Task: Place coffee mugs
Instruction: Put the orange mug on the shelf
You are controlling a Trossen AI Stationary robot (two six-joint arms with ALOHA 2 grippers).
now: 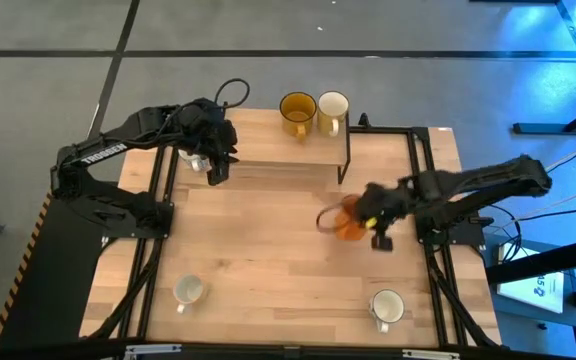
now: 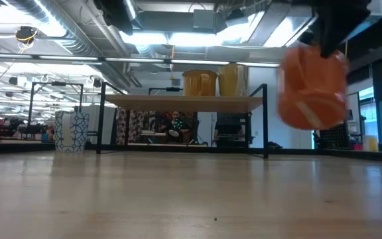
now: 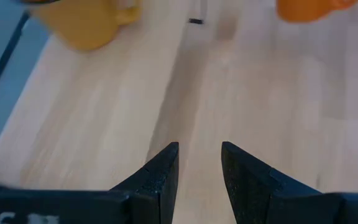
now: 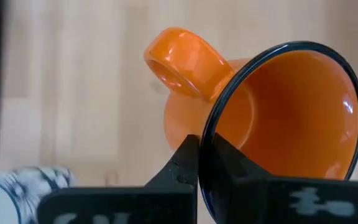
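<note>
left arm reaches toward the far left corner of the surface (image 1: 268, 240); left tool (image 1: 216, 165) hangs over the left end of the raised shelf (image 1: 268, 150), fingers (image 3: 160, 174) slightly spread with a narrow gap and nothing between them; a patterned white mug (image 1: 194, 158) sits just under the arm there, partly hidden, seen in the low view standing on the surface beside the shelf's left leg; judgement: this arm waits near the shelf, ready for a later mug.

near left, a white mug (image 1: 188, 291) stands upright on the surface, untouched.

on the shelf, the amber-brown mug (image 1: 297, 112) and the cream-yellow mug (image 1: 333, 111) stand upright side by side, just beside each other, near the shelf's right end; they look already placed.

right of centre, the right tool (image 1: 368, 215) pinches the rim of the orange mug (image 4: 278, 112), one finger inside and one outside the wall; the mug is lifted clear of the surface, tilted, handle out to one side; a rim pinch leaves the base free to set down; judgement: mid-carry, likely bound for the middle of the surface, in front of the shelf.

near right, another white mug (image 1: 386, 306) stands upright, untouched; judgement: task partly done.
</note>
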